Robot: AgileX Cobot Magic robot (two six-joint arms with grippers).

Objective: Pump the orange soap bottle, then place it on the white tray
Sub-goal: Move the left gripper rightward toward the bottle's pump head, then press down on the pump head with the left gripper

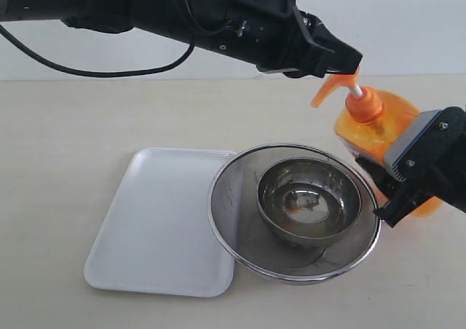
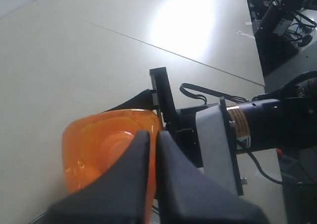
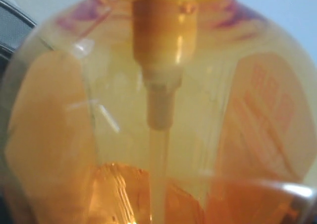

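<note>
The right gripper (image 1: pixel 412 175) blocks the lower half of the orange soap bottle (image 1: pixel 384 119), three o'clock of the strainer (image 1: pixel 215 211); up close its label (image 3: pixel 263 116) blurs.

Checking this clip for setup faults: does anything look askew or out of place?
Two things. The bottle leans toward the strainer rather than standing upright, held by the right gripper. The strainer's rim overlaps the right edge of the tray, taking up part of the drop spot. No spill visible.
</note>
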